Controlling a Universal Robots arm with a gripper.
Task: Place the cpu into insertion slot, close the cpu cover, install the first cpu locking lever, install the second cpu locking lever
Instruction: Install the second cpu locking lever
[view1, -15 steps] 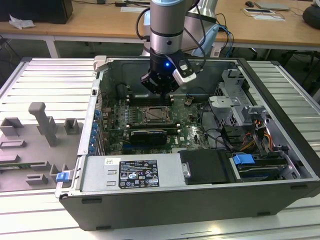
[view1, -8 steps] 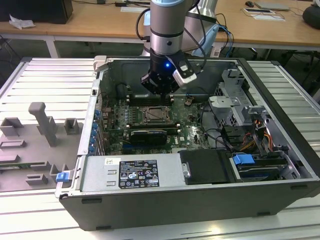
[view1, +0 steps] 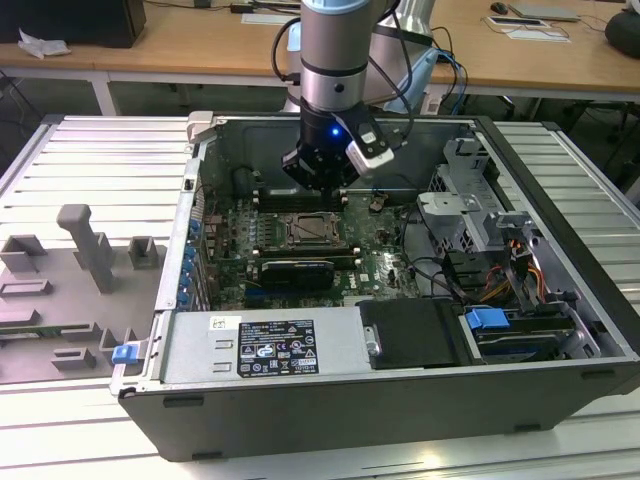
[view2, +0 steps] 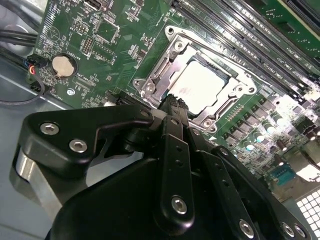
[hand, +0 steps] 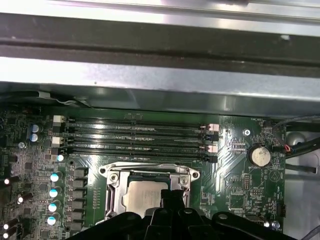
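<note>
Ribbed pale metal surface (view1: 90, 160) is carrying an open dark computer case (view1: 400, 400), with wooden desks standing behind it. In the exterior view, the black tool (view1: 318, 185) is hanging inside the case just above the square black insertion slot (view1: 313, 232), whose contents are too small to make out. In the second wrist view, the tool (view2: 172, 102) is covering one edge of the slot (view2: 150, 87), its fingers pressed together with nothing between them. The pale silvery cpu (view2: 202, 87) is lying flat in the slot, framed by the thin silvery cpu cover (view2: 177, 47); one round silver coin battery (view2: 62, 65) is sitting on the green board. In the first wrist view, the tool's tip (hand: 173, 196) is hiding part of the cpu (hand: 142, 196), four long black memory slots (hand: 135, 140) are running past the cover (hand: 150, 171), and five pale blue-topped capacitors are standing in a row.
</note>
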